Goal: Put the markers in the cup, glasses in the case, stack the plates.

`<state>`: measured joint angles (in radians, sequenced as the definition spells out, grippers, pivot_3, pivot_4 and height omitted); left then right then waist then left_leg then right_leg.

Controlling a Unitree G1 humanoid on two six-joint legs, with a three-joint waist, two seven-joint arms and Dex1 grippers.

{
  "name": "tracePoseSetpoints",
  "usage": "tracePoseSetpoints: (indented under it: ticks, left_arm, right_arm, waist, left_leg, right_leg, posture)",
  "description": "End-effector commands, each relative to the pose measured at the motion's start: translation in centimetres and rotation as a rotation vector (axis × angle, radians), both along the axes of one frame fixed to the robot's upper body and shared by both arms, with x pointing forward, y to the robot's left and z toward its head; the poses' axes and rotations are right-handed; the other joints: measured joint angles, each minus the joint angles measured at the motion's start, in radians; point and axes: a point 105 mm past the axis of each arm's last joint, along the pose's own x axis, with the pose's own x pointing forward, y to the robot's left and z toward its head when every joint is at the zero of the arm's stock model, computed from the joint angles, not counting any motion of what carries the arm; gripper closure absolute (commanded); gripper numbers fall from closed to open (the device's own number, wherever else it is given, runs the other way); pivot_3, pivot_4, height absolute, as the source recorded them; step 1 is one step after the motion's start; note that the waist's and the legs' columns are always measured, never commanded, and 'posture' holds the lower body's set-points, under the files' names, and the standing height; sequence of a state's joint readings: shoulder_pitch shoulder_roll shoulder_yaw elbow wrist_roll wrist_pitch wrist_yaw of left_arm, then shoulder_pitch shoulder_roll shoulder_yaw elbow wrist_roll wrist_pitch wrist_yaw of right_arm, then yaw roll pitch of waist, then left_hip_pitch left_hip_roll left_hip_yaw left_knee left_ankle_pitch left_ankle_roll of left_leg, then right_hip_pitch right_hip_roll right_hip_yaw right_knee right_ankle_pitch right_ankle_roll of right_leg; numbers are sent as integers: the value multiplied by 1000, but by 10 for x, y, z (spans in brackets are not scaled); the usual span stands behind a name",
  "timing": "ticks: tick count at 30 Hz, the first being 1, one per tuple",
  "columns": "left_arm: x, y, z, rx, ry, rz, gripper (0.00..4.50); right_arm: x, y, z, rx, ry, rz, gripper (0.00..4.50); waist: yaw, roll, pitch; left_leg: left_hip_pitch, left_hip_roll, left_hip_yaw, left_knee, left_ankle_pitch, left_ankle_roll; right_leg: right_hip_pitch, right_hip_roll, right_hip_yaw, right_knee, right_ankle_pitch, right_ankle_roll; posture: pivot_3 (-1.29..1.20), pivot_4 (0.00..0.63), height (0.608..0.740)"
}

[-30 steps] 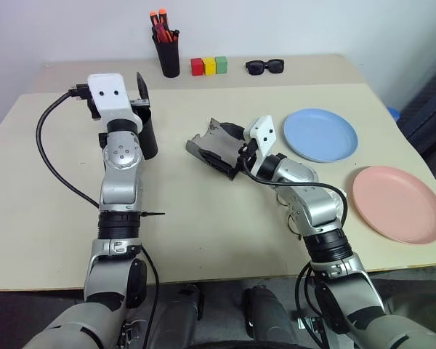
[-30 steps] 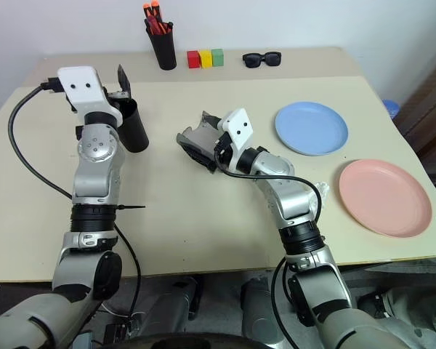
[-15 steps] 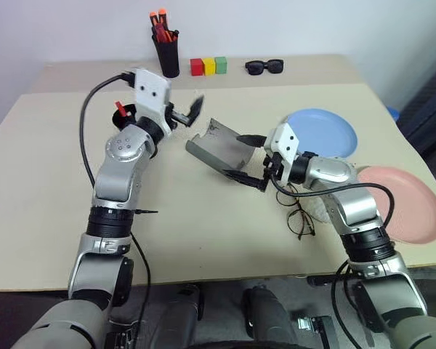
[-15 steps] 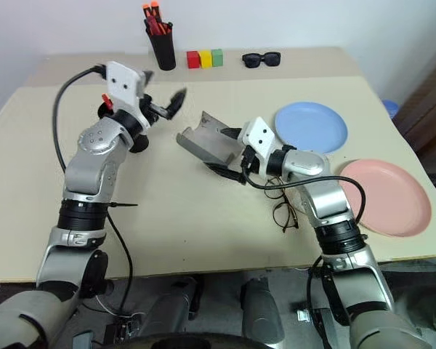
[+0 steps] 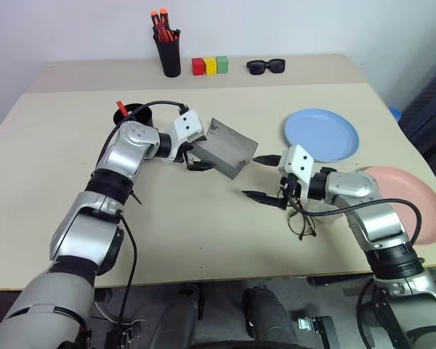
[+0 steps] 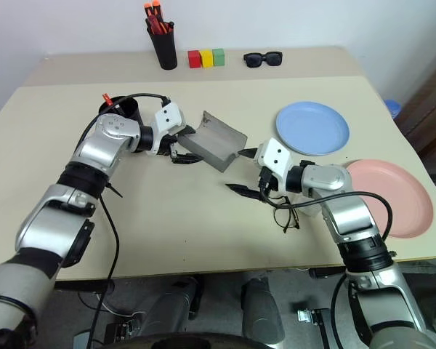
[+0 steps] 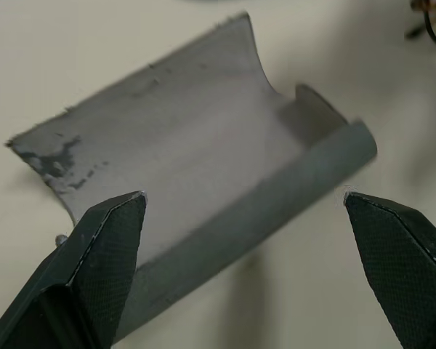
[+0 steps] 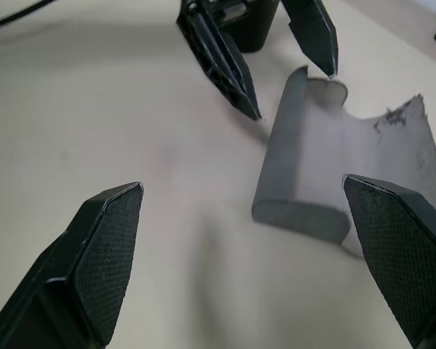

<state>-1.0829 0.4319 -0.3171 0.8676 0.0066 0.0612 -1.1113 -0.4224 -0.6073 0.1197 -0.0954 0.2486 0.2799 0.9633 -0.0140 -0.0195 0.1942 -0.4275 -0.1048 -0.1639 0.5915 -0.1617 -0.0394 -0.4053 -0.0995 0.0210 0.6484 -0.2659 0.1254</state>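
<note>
Both arms reach over the middle of the scene, their grippers facing each other. The left arm stretches from the near left, elbow bent, wrist turned rightward; the left gripper (image 5: 196, 154) points right and slightly down, its two black fingers spread wide and holding nothing. The right arm comes in from the near right, forearm angled leftward; the right gripper (image 5: 261, 177) points left, fingers likewise splayed and empty.

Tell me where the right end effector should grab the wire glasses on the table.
Probably at the bridge between the lenses of the glasses, coming straight down: they lie flat on the table beside the right end effector, which is open, so the thin frame offers little from the side.
</note>
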Motion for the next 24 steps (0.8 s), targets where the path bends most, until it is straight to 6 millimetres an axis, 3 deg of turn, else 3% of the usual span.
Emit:
tracePoseSetpoints:
  ticks: [1,5,8,15,24]
  left_arm:
    - [3,-3,-1,72,-24,-45,16]
    - [3,-3,-12,122,1,-68,16]
    - [3,-3,-18,144,-4,-70,824]
    - [-1,-9,-20,107,-11,-118,4476]
    - [-26,-20,-15,30,21,-282,4476]
  right_arm:
    - [-6,-3,15,20,-62,-8,0]
    - [-9,-9,12,22,-61,-30,0]
    - [-11,-12,9,21,-60,-41,0]
    - [-13,-14,8,20,-58,-45,0]
    - [-7,-13,18,-7,-62,-33,0]
  waist:
    - [0,0,0]
    - [-1,0,0]
    - [-1,0,0]
    - [-2,-1,0]
    - [-3,0,0]
  left_leg:
    - [0,0,0,0,0,0]
    - [0,0,0,0,0,1]
    - [0,0,0,0,0,1]
    - [0,0,0,1,0,1]
    - [0,0,0,1,0,1]
  right_leg:
    - [0,0,0,0,0,0]
    - [0,0,0,0,0,0]
    - [0,0,0,0,0,1]
    - [0,0,0,1,0,1]
    - [0,0,0,1,0,1]
  posture:
    - [0,150,740]
    - [0,150,740]
    - [0,150,740]
    - [0,150,740]
    - [0,150,740]
